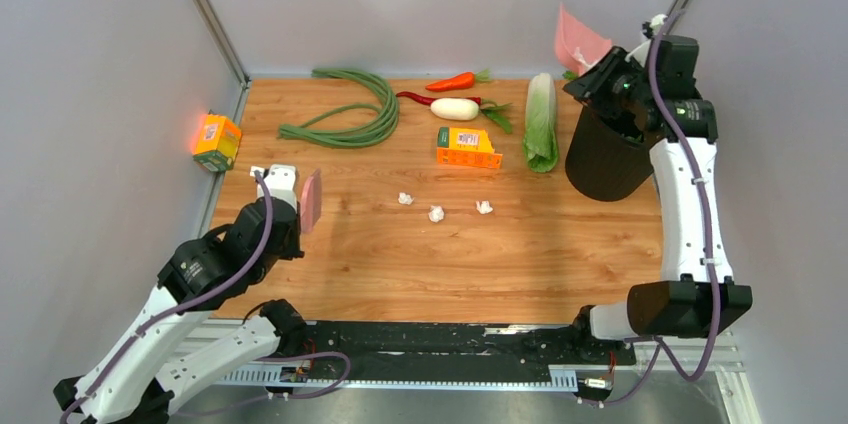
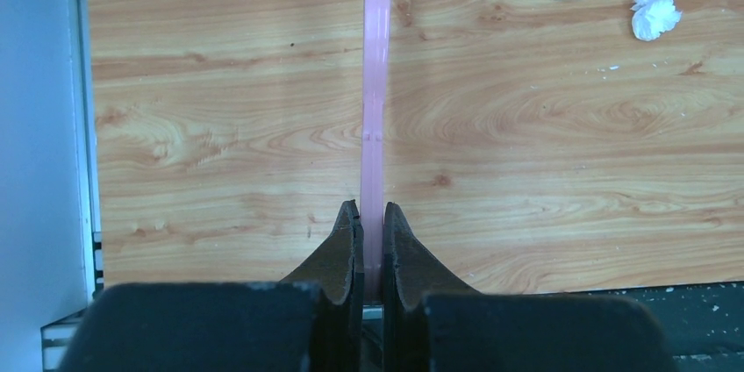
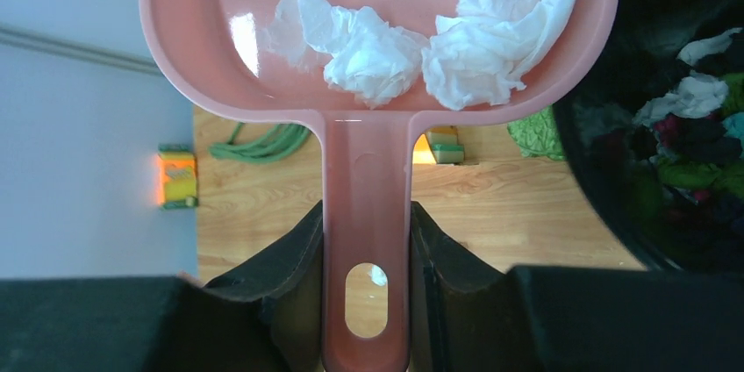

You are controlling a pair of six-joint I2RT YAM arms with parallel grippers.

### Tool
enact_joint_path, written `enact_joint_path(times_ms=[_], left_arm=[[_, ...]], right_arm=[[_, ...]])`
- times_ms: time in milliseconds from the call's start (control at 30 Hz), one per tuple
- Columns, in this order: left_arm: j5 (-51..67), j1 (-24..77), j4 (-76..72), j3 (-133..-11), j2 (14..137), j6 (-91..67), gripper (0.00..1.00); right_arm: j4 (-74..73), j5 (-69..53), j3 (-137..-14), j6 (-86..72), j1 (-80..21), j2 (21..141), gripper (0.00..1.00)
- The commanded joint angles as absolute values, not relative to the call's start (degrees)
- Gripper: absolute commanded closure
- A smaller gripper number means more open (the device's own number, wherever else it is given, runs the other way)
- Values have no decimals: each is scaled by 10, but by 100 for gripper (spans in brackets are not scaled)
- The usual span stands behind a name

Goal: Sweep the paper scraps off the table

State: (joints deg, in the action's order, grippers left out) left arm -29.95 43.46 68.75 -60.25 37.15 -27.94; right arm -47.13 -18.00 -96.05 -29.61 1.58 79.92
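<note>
— What do we find on the desk (image 1: 450, 264)?
— We count three paper scraps (image 1: 436, 213) near its middle; farther back lie long beans (image 1: 350, 124), a white radish (image 1: 455, 109), an orange box (image 1: 467, 147), a cabbage (image 1: 541, 122).

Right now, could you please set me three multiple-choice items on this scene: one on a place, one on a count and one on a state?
1. Where is the pink dustpan?
A) at the near left corner
B) held up at the far right, by the black bin
C) flat at the centre

2. How many paper scraps lie on the table?
A) one
B) six
C) three

3. The right gripper is:
A) shut on the dustpan's handle
B) wide open
C) shut on nothing

Answers:
1 B: the top view shows it aloft by the bin.
2 C: three white wads lie mid-table.
3 A: the right wrist view shows both fingers pressed on the handle.
</note>
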Motion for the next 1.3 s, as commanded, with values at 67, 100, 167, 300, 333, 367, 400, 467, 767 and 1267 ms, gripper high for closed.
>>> enact_joint_path(times_ms=[67, 100, 167, 300, 333, 367, 400, 467, 767, 1267], left_arm=[[-300, 432, 665, -601, 353, -267, 100], [-299, 432, 665, -600, 354, -267, 100], [-299, 432, 664, -600, 350, -266, 100], [-299, 432, 664, -599, 342, -266, 100], [-298, 432, 662, -599, 340, -265, 100], [-299, 432, 664, -599, 339, -265, 100], [-299, 432, 663, -599, 338, -265, 100], [-299, 432, 663, -599, 336, -265, 100], [-300, 432, 663, -599, 329, -265, 100], [-292, 432, 660, -597, 328, -261, 100]], right_arm=[[-413, -306, -949, -416, 117, 790, 100], [-410, -314, -952, -424, 124, 794, 100], [-403, -324, -955, -442, 136, 799, 100], [-368, -370, -936, -500, 163, 800, 100], [-354, -384, -929, -517, 165, 798, 100], [-337, -395, -917, -532, 167, 797, 100], [-329, -401, -909, -544, 168, 795, 100], [-314, -407, -896, -558, 169, 792, 100], [-259, -447, -883, -627, 197, 797, 100], [-133, -473, -824, -786, 236, 778, 100]])
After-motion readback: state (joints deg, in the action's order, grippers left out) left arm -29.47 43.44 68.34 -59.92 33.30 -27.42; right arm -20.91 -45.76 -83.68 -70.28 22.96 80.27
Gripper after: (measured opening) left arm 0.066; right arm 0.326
